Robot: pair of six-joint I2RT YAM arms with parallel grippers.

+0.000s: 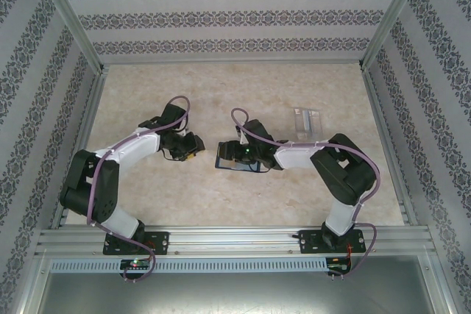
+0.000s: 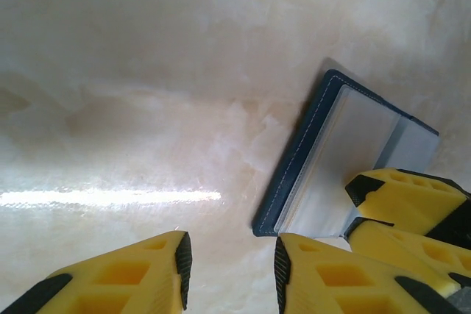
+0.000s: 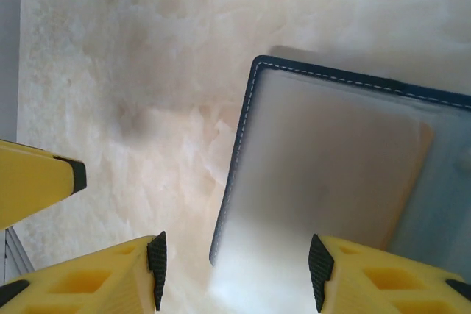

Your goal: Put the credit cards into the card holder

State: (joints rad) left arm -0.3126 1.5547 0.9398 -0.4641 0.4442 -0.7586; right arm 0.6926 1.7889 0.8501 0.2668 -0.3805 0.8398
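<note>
**Right claw (image 3: 237, 266) spread above the open card holder (image 2: 342, 159)**

The right claw stood with its jaws partly spread and nothing pinched between them. It was directly above the card holder, and one stitched edge of the holder fell inside the gap. The card holder lay open and flat at mid-table (image 1: 147, 86), pale inside up, its long axis running roughly left to right. A peach-tinted rectangle (image 3: 338, 174) showed through the pale lining. It may have been a card, but that could not be settled. The left claw (image 2: 232, 262), jaws narrowly parted over table surface, sat just beside the holder's left end, so the right arm was nearer. A clear plastic box (image 1: 305, 119) lay well apart, far and to the right. No lettering was legible.
</note>
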